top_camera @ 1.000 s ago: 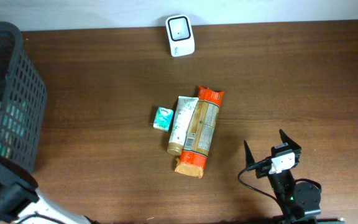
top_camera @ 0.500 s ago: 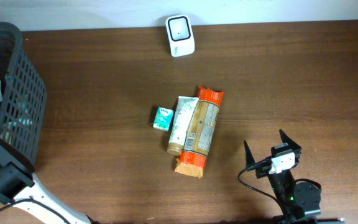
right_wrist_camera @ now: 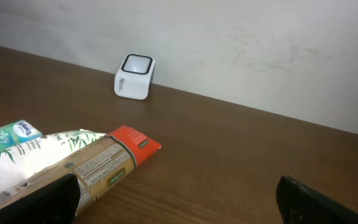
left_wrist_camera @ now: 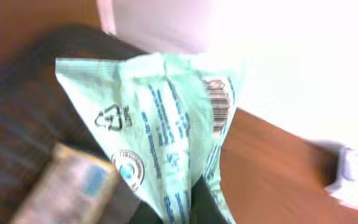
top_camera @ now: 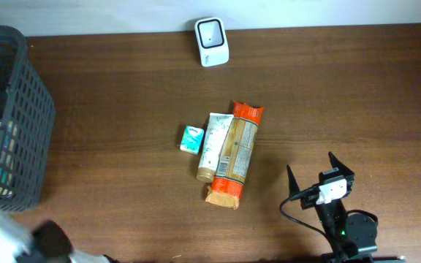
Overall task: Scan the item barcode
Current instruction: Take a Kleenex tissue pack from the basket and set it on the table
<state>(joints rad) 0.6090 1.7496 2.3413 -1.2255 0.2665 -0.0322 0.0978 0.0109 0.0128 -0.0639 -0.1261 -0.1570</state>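
Because its barcode needs showing to the scanner, the green packet sticks up from the left claw, clamped on its edge; right claw spread wide, empty.

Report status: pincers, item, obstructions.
Left pincer shut on mint-green plastic packet, barcode visible. Right pincer open, empty. White box scanner at far edge; three packages mid-table.

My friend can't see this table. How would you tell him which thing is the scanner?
Start at the brown table and look along its far edge, by the white wall. The scanner sits there alone, away from the orange-ended packet in the middle. It is the only small white box, with rounded corners and a dark-framed window on top.
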